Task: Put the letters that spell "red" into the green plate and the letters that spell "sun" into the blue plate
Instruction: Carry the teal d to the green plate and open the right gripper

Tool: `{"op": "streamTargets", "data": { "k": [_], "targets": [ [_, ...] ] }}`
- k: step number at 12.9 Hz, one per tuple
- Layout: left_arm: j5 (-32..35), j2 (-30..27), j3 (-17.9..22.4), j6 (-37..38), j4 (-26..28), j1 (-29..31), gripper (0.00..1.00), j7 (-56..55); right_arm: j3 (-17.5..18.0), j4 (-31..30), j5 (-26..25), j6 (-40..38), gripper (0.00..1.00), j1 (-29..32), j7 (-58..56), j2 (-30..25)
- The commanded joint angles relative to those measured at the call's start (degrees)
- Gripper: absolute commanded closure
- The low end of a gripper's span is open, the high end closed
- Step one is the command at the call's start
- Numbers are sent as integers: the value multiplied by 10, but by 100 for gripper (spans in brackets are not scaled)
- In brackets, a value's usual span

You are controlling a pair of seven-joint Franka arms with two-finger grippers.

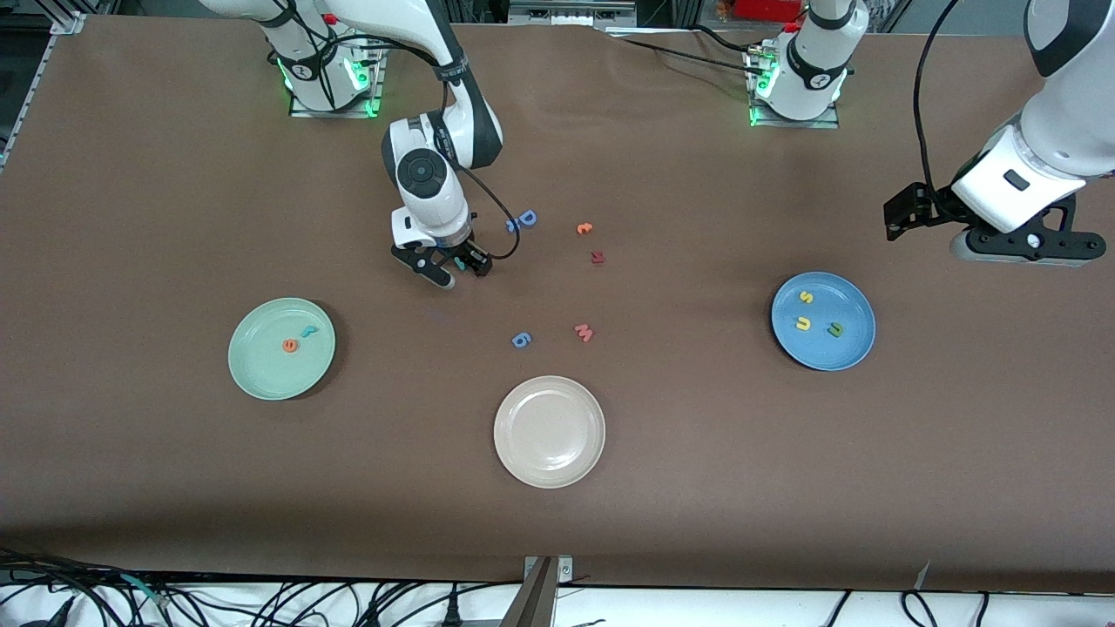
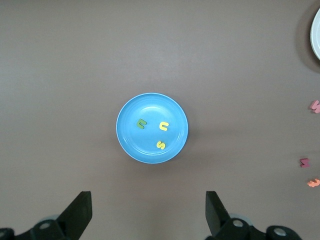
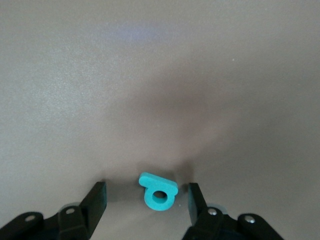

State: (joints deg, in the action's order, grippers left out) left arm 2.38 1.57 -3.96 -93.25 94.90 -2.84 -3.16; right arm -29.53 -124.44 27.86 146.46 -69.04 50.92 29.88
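Observation:
The green plate [image 1: 261,376] lies toward the right arm's end and holds an orange "e" [image 1: 290,346] and a teal "r" [image 1: 308,331]. My right gripper [image 1: 460,268] [image 3: 146,189] is down at the table, open, its fingers on either side of the teal "d" [image 3: 159,193] [image 1: 459,262] with a gap on each side. The blue plate [image 1: 852,348] [image 2: 131,142] holds a yellow "s" [image 1: 807,297] [image 2: 161,145], a yellow "u" [image 1: 803,324] [image 2: 164,126] and a green "n" [image 1: 834,329] [image 2: 142,122]. My left gripper [image 1: 1023,246] [image 2: 147,215] hangs open and empty, high up beside the blue plate.
A beige-white plate [image 1: 549,470] lies nearest the front camera. Loose letters lie mid-table: a blue "D" [image 1: 525,219], an orange "c" [image 1: 584,228], a dark red letter [image 1: 598,257], a pink "m" [image 1: 584,332] and a small blue letter [image 1: 521,340].

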Motion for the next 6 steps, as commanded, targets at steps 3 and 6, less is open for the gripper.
{"op": "streamTargets", "data": {
  "k": [3, 6],
  "targets": [
    [-11, -32, -11, -4, 25, 16, 0, 2, 4, -14, 11, 8, 61, -3, -11, -10],
    [-11, -32, -11, -4, 27, 17, 0, 5, 4, -13, 11, 6, 73, 0, -24, -10]
  ]
}}
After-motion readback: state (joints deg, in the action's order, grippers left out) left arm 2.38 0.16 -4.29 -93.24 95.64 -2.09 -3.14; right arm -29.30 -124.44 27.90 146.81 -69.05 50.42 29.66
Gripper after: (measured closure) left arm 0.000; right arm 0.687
